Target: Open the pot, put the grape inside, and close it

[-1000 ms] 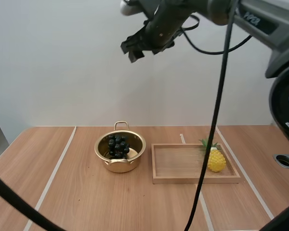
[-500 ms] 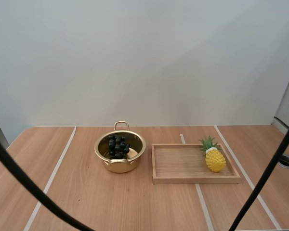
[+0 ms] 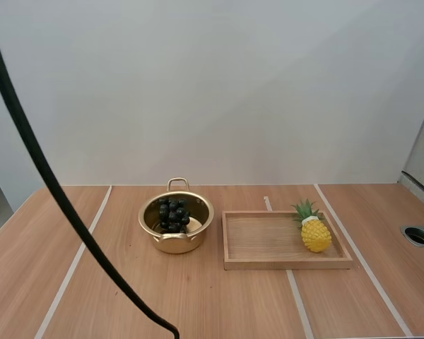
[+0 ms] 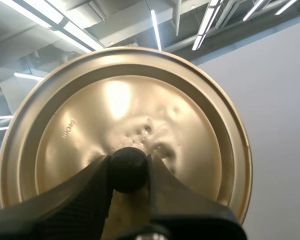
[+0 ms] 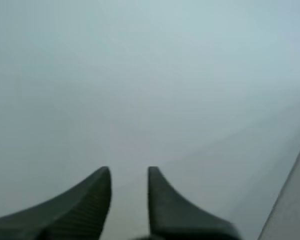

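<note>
The right arm had left the space above the pot [image 3: 177, 244], right fingers [image 5: 97, 200] apart and empty, grapes [image 3: 172, 214] delivered inside, while left fingers [image 4: 85, 200] clamped the lid [image 4: 190, 100] by its knob [image 4: 128, 169], ready for closing.

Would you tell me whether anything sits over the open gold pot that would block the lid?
Nothing visible does. The round gold lid is pinched by its black knob in the left pincer, the small gold pot holds only the dark grape bunch, and the wooden tray lies beside it.
</note>
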You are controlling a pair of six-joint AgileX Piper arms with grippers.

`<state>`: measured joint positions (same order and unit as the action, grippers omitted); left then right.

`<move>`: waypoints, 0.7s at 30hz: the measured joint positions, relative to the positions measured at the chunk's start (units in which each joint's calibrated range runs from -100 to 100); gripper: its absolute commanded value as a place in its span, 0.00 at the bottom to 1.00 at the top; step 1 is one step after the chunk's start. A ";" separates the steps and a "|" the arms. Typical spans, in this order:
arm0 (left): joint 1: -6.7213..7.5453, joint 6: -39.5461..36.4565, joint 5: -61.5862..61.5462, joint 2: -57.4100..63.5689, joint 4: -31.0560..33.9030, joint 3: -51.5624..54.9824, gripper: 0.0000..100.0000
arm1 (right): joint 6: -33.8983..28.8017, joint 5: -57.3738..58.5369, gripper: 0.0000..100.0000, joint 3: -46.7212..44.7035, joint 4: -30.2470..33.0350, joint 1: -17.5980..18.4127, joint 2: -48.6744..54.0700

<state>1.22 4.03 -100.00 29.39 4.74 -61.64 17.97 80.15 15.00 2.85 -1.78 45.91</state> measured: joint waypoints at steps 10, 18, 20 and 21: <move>0.00 -3.00 0.00 -5.59 -2.46 4.10 0.00 | -2.92 0.18 0.00 0.00 6.38 0.00 6.24; 0.00 -3.04 0.00 -6.22 -5.74 22.38 0.00 | -3.01 2.13 0.00 0.03 7.89 0.00 7.80; 0.00 -2.42 0.00 -6.22 -6.61 26.95 0.00 | -3.01 2.76 0.00 0.03 7.89 0.00 7.80; 0.00 -2.17 0.00 -6.33 -7.17 29.42 0.00 | -3.01 3.19 0.00 0.03 7.89 0.00 7.80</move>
<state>1.22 1.86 -100.00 23.06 -2.43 -32.22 14.95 83.34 15.03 10.74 -1.78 53.71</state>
